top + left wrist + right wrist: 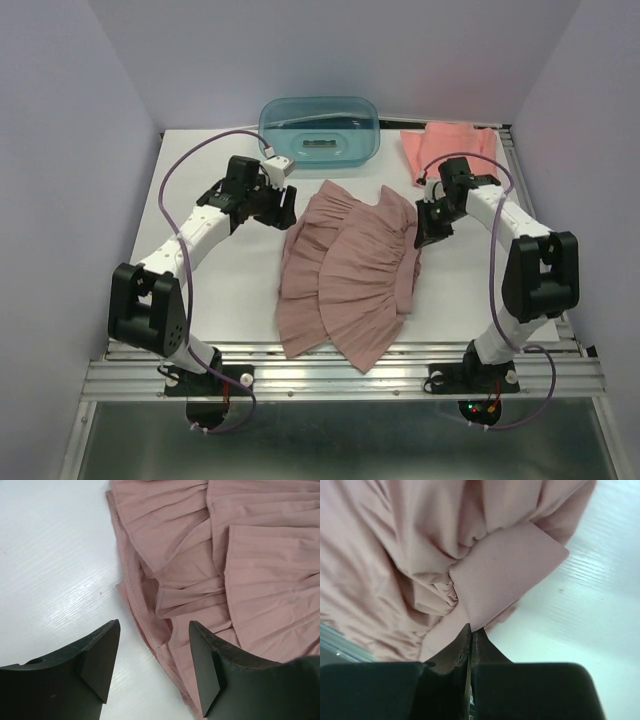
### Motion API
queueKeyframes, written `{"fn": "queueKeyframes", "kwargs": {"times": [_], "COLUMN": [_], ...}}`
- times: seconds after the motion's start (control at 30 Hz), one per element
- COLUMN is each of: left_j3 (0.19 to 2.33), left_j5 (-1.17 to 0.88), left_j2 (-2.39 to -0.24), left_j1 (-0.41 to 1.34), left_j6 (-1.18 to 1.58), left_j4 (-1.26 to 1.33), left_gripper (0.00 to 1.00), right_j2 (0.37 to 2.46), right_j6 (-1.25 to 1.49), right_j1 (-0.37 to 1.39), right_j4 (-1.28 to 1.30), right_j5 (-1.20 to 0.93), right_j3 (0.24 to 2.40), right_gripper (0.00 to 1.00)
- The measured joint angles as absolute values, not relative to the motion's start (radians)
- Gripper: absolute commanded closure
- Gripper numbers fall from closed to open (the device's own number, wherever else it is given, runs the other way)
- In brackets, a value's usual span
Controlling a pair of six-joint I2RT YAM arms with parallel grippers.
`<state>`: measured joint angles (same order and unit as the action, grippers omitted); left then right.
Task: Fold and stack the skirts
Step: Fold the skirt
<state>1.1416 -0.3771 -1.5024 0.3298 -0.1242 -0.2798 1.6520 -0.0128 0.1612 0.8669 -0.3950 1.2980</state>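
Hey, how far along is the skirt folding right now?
Partway: nothing is stacked. The right gripper pinches the mauve skirt at one edge, and the left gripper is open at its other edge. The coral skirt lies apart at the far right, already folded.

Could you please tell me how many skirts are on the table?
2. The mauve skirt lies spread in the middle. The coral skirt is at the far right corner, right of the tub. No others show, though one could lie underneath.

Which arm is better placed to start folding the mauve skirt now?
Probably right: the right gripper is shut on an edge of the mauve skirt, while the left gripper is open at its edge, holding nothing.
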Motion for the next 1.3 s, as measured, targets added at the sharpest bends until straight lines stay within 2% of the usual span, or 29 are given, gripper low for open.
{"fn": "queueKeyframes", "kwargs": {"times": [0.23, 0.33, 0.43, 0.57, 0.63, 0.67, 0.73, 0.83, 0.9, 1.03, 1.3], "left_j3": [1.154, 1.156, 1.156, 1.144, 1.131, 1.122, 1.111, 1.098, 1.085, 1.040, 0.950], "left_j5": [-0.373, -0.370, -0.367, -0.354, -0.344, -0.339, -0.329, -0.316, -0.304, -0.286, -0.210], "left_j2": [-1.531, -1.546, -1.549, -1.546, -1.539, -1.535, -1.528, -1.528, -1.527, -1.509, -1.337], "left_j1": [0.330, 0.330, 0.332, 0.357, 0.382, 0.399, 0.453, 0.575, 0.635, 0.723, 0.969], "left_j6": [-0.149, -0.157, -0.171, -0.202, -0.218, -0.228, -0.254, -0.313, -0.340, -0.427, -0.635], "left_j4": [-0.301, -0.307, -0.309, -0.299, -0.297, -0.297, -0.296, -0.295, -0.291, -0.294, -0.342], "left_gripper": [0.31, 0.31, 0.31, 0.31, 0.32, 0.34, 0.38, 0.40, 0.37, 0.31, 0.28], "right_j2": [1.862, 1.878, 1.878, 1.873, 1.862, 1.855, 1.831, 1.770, 1.749, 1.729, 1.728], "right_j6": [-0.031, -0.030, -0.030, -0.030, -0.033, -0.038, -0.048, -0.091, -0.105, -0.126, -0.237], "right_j1": [0.104, 0.105, 0.106, 0.106, 0.106, 0.106, 0.106, 0.106, 0.106, 0.112, 0.240], "right_j4": [0.837, 0.837, 0.838, 0.841, 0.842, 0.842, 0.847, 0.847, 0.849, 0.879, 0.906], "right_j5": [-0.298, -0.286, -0.284, -0.287, -0.282, -0.276, -0.252, -0.181, -0.178, -0.286, -0.472], "right_j3": [1.212, 1.215, 1.218, 1.242, 1.267, 1.279, 1.308, 1.362, 1.369, 1.393, 1.324], "right_gripper": [0.99, 0.98, 0.87, 0.80, 0.68, 0.67, 0.49, 0.48, 0.49, 0.51, 0.54]}}
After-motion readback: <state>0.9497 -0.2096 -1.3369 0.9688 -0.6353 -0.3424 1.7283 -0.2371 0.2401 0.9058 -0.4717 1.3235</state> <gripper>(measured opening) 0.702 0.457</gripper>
